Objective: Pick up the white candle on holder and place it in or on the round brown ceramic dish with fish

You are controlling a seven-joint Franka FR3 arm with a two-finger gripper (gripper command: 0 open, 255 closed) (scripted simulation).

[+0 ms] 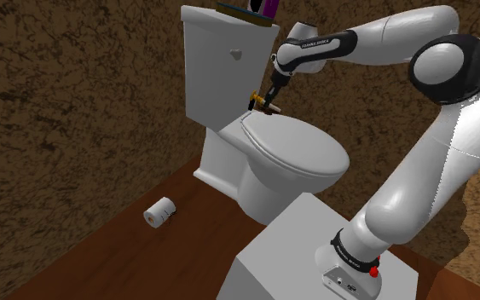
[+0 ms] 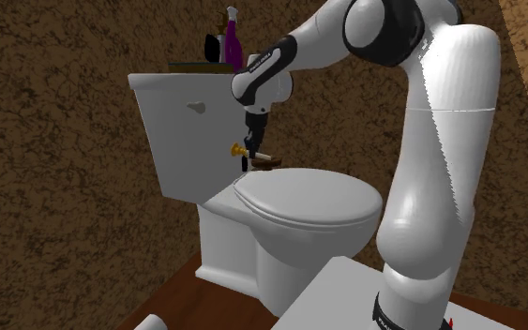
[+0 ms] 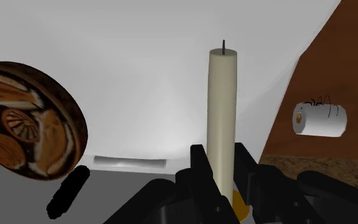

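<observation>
I have the gripper (image 3: 220, 164) clamped on the white candle (image 3: 223, 108), low on its stem, just above the back of the toilet (image 1: 293, 149) lid. The brown fish dish (image 3: 25, 121) rests at the lid's rear. Farther off, a paper roll (image 3: 320, 119) lies on the floor beside the toilet.

place: household bathroom, toilet corner.
evidence:
- one white toilet (image 1: 293, 152), lid closed, set against the wall
- white cistern (image 1: 221, 81) behind it, with a small flush lever (image 1: 235, 54) on its front
- a purple bottle (image 2: 233, 39) standing on a flat tray (image 2: 191, 65) on top of the cistern
- one toilet roll (image 1: 159, 212) lying on its side on the floor
- floor (image 1: 101, 264) of dark reddish wood
- walls (image 1: 59, 102) in a mottled brown, rough-looking finish
</observation>
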